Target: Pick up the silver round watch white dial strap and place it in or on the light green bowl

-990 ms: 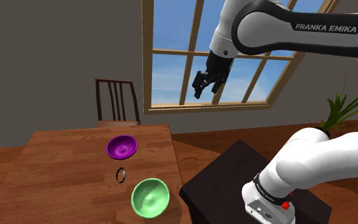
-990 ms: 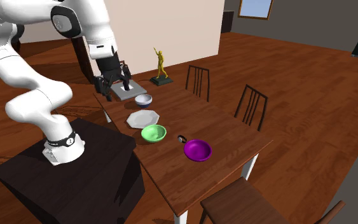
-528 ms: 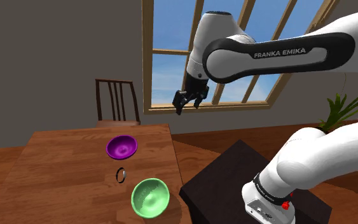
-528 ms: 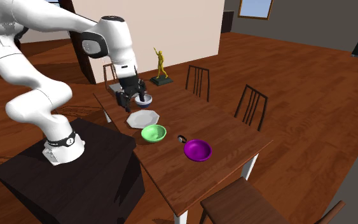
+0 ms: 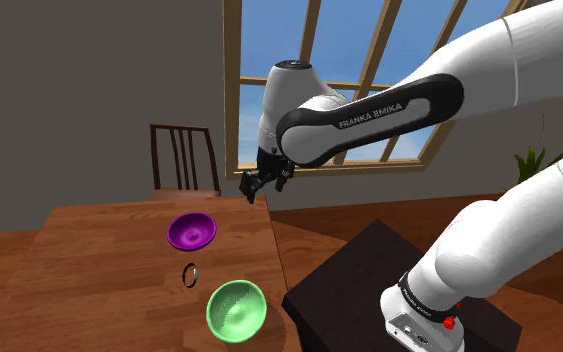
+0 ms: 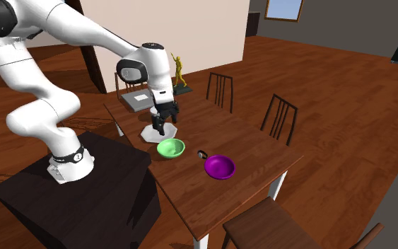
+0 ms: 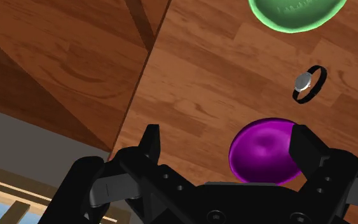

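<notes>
The watch has a silver round case and a dark strap. It stands on its strap on the wooden table, between the purple bowl and the light green bowl. In the second exterior view the watch lies just right of the green bowl. My gripper hangs open and empty above the table's far edge, well above the watch. From the wrist, the watch and green bowl lie beyond the spread fingertips, with the purple bowl nearest.
A white plate lies under the gripper. A grey tray and a gold figurine stand at that end of the table. Chairs line the table's long side. The dark stand sits beside the table.
The arm has swung down toward the table. The gripper moved left and lower in the shoulder view, from over the grey tray to over the white plate. The watch and bowls have not moved.
</notes>
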